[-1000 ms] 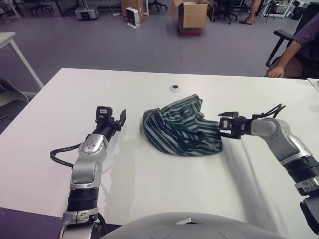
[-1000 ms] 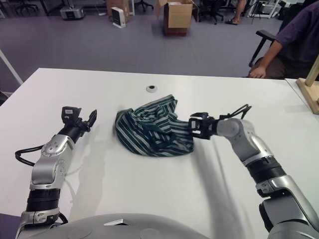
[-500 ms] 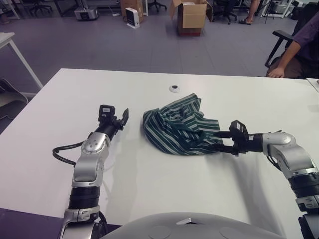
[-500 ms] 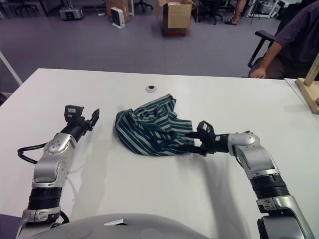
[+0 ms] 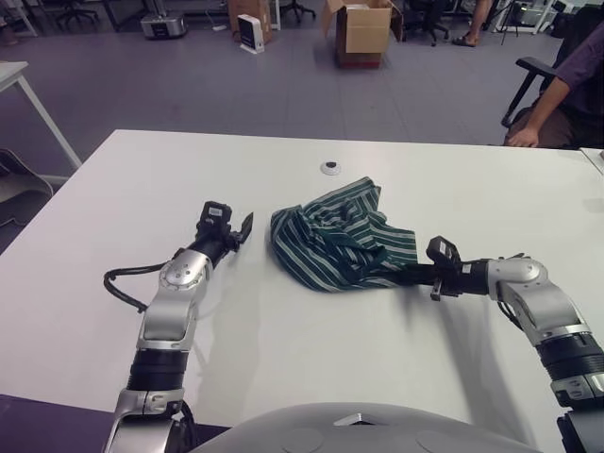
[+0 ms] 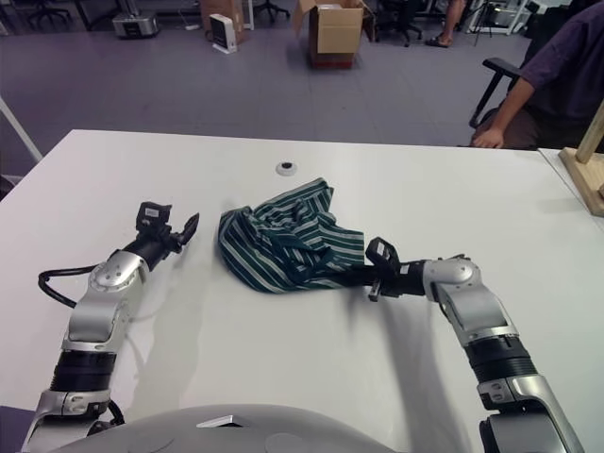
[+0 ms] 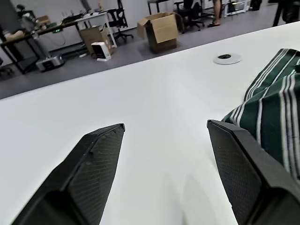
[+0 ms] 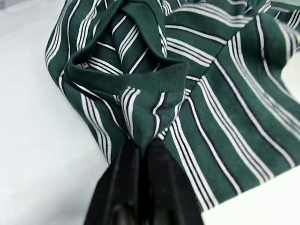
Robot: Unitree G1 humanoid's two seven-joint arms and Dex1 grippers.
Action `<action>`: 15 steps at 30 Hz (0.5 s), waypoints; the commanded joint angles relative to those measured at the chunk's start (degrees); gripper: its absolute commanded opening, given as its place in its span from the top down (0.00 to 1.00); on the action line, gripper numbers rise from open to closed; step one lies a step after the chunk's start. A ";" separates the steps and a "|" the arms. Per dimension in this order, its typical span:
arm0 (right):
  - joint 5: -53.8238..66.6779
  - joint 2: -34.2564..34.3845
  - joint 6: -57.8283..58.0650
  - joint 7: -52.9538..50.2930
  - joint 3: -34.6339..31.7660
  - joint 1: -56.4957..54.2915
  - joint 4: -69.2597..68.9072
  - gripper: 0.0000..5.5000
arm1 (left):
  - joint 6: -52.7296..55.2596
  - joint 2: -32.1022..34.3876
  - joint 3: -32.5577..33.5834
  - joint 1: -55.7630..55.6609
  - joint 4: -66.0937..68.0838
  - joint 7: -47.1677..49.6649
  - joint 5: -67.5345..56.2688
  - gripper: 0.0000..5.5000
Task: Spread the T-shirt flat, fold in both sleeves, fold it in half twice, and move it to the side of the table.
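Note:
The green T-shirt [image 5: 342, 238] with white stripes lies crumpled in a heap at the middle of the white table [image 5: 283, 340]. My right gripper [image 5: 412, 276] lies low on the table at the shirt's right edge, shut on the fabric. In the right wrist view its fingers [image 8: 140, 187] are pressed together, pinching a fold of the T-shirt [image 8: 197, 93] close to the ribbed collar. My left gripper [image 5: 238, 230] hovers just left of the heap, open and not touching it. In the left wrist view its fingers [image 7: 101, 154] stand wide apart, with the shirt [image 7: 272, 112] beyond them.
A small round cable grommet [image 5: 330, 168] sits in the table behind the shirt. A wooden stand [image 6: 591, 175] is at the table's right edge. A person sits on a chair beyond the far right corner. A cardboard box [image 5: 366, 30] stands on the floor behind.
My right gripper dropped to the table, slid in at the shirt's right edge and shut on the fabric. My left gripper moved a little toward the shirt, still open.

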 commanded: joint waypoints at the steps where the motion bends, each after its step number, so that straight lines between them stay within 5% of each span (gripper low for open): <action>1: -2.47 -2.64 -2.45 0.82 0.06 -2.64 -0.13 0.99 | -9.22 10.91 -5.71 -7.43 3.61 -15.39 3.10 0.41; 5: -4.10 -2.41 -3.78 1.02 0.88 -3.66 1.21 0.99 | -16.94 18.74 -14.96 -16.54 10.47 -33.98 6.66 0.41; 15: -6.38 -1.08 -5.40 1.99 4.07 -3.92 2.22 1.00 | -21.85 8.64 -18.50 -27.56 29.14 -42.68 4.56 0.45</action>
